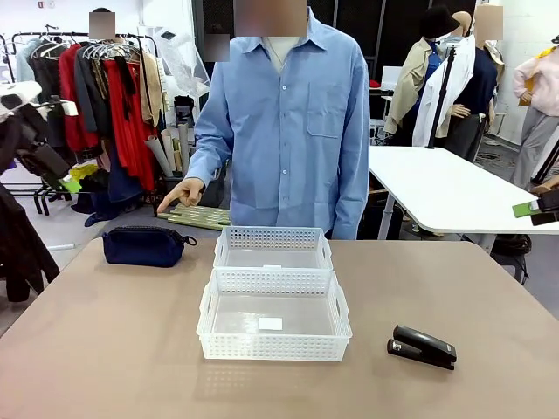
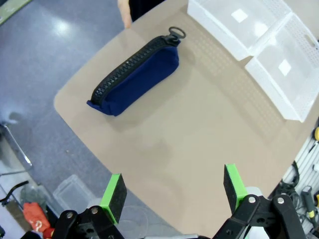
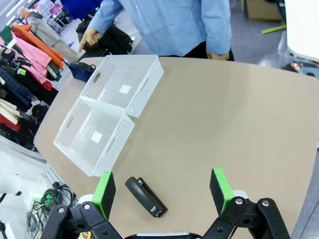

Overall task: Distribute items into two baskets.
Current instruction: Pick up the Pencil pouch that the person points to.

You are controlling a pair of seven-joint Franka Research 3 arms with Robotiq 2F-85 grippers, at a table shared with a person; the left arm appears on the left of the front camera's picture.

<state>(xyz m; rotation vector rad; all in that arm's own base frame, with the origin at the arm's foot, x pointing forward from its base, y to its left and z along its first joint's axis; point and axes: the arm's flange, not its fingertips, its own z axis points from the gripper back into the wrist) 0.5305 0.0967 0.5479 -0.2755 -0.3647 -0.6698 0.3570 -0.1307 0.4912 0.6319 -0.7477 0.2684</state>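
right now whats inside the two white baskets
The near basket and far basket hold nothing but a white sticker on each floor. Seen from above, both floors show whole, so nothing is hidden. The pouch and stapler lie outside, on the table.

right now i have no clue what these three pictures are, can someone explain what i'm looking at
This is a two-armed robot at a table, facing a person. The front picture looks across the table from between the arms. The other two come from cameras on the wrists: the green-tipped prongs at the bottom are the left arm's fingers and the right arm's fingers, both open, holding nothing. On the table lie a navy pouch, a black stapler and two white baskets: a far basket and a near basket, with neither item inside yet.
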